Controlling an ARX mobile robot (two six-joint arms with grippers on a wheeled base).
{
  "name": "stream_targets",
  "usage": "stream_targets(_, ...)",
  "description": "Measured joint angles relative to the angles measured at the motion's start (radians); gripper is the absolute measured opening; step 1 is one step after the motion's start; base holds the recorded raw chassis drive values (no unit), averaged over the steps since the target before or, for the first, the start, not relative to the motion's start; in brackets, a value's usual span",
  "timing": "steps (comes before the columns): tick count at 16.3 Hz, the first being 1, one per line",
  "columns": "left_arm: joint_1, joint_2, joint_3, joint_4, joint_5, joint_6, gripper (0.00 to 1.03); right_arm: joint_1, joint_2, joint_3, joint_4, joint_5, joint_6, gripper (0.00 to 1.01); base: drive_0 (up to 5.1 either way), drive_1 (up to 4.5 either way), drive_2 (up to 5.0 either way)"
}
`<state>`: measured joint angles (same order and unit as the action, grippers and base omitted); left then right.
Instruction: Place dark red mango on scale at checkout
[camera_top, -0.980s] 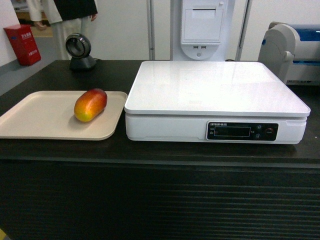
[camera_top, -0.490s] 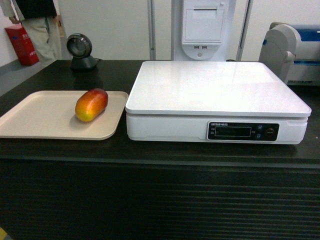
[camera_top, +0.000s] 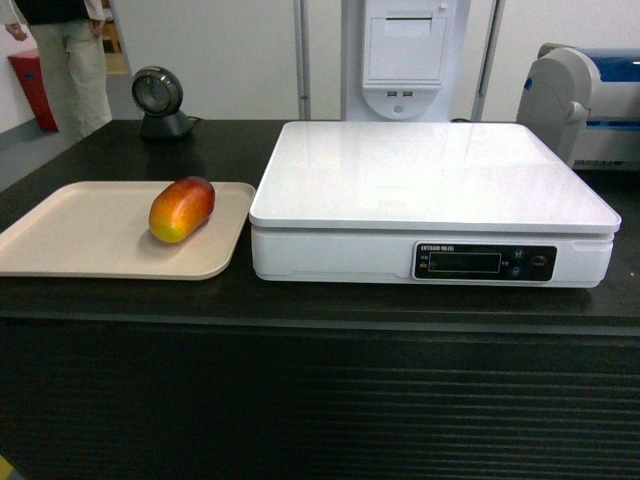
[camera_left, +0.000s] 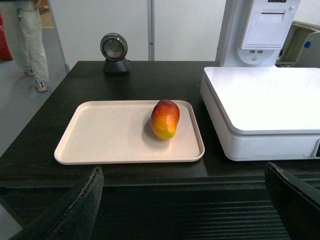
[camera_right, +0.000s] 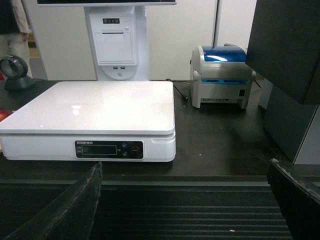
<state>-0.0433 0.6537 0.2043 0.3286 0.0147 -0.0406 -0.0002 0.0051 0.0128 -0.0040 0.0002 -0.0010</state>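
The dark red mango (camera_left: 165, 118) lies on the beige tray (camera_left: 100, 135), well ahead of the left gripper (camera_left: 185, 200), between its widely spread fingers (camera_left: 80, 210). The right gripper (camera_right: 185, 200), equally wide (holding nothing), faces the scale (camera_right: 95, 107) on the checkout (camera_top: 320, 400), leaving the pickup to the left.

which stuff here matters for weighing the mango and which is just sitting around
For the job:
dark red mango, on the beige tray
scale, top bare
checkout

Just lying about:
round black scanner
blue-lidded printer
white receipt terminal
person behind
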Motion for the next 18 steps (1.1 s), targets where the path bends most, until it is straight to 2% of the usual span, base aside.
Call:
stream_targets(1, 0.079, 0.144, 0.047, 0.102, 0.089, 0.015, 0.98, 0.000, 0.000, 0.000, 0.000, 0.000, 0.000, 0.98, 0.0, 0.00, 0.0)
stream_targets(3, 0.169, 0.401, 0.173, 0.248, 0.221, 0.050, 0.98, 0.000, 0.000, 0.000, 0.000, 0.000, 0.000, 0.98, 0.0, 0.00, 0.0)
stream_targets(4, 0.188, 0.509, 0.238, 0.267, 0.269, 0.057, 0.98, 0.000, 0.000, 0.000, 0.000, 0.000, 0.000, 0.98, 0.0, 0.00, 0.0)
stream_targets(6, 0.191, 0.700, 0.369, 0.245, 0.305, 0.079, 0.98, 0.000, 0.000, 0.000, 0.000, 0.000, 0.000, 0.98, 0.0, 0.00, 0.0)
stream_targets(9, 0.146, 1.014, 0.632, 0.160, 0.336, 0.105, 0.98, 0.000, 0.000, 0.000, 0.000, 0.000, 0.000, 0.98, 0.0, 0.00, 0.0)
stream_targets(12, 0.075, 1.229, 0.865, 0.068, 0.328, 0.128, 0.98, 0.000, 0.000, 0.000, 0.000, 0.000, 0.000, 0.98, 0.0, 0.00, 0.0)
stream_targets(15, 0.036, 1.389, 1.007, -0.024, 0.327, 0.129, 0.98, 0.000, 0.000, 0.000, 0.000, 0.000, 0.000, 0.98, 0.0, 0.00, 0.0)
stream_targets(18, 0.031, 1.477, 1.123, -0.061, 0.311, 0.129, 0.98, 0.000, 0.000, 0.000, 0.000, 0.000, 0.000, 0.98, 0.0, 0.00, 0.0)
